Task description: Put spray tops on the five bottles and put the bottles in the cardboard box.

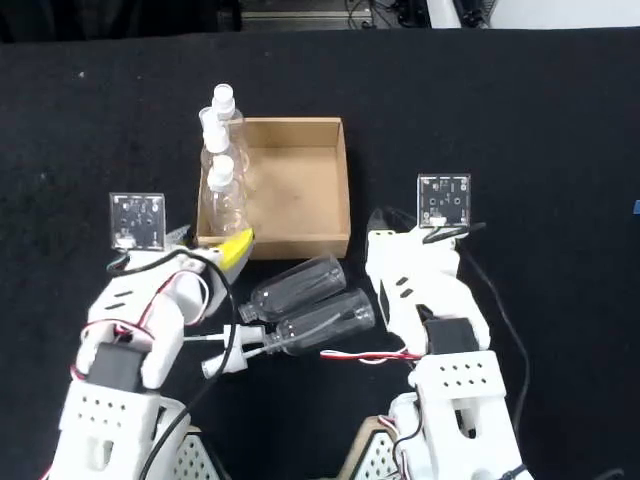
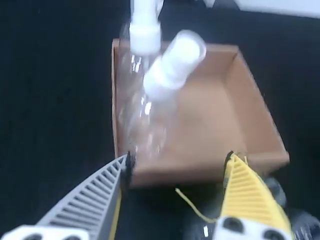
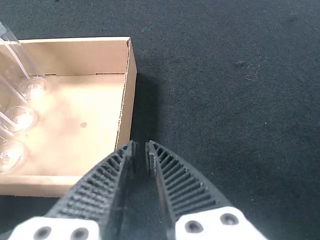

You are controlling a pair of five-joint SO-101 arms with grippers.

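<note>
Two capless bottles (image 1: 298, 285) lying on table (image 1: 520, 120): probably light, slick, apt to roll, best gripped mid-body; left pincer (image 2: 180, 159) gaping, right pincer (image 3: 140, 146) closed, empty.

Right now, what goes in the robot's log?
box: three topped bottles standing | table: two bottles lying by box | left fingers: open, empty, at box's near wall | right fingers: shut, empty

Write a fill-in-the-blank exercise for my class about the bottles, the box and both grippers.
1. Inside the box stand ____ capped bottles.
2. In front of the box, two bottles lie on the ____.
3. The left gripper, near the box, is ____ (open/shut).
4. The right gripper, holding nothing, is ____ (open/shut).
Answers: three; table; open; shut.
</note>
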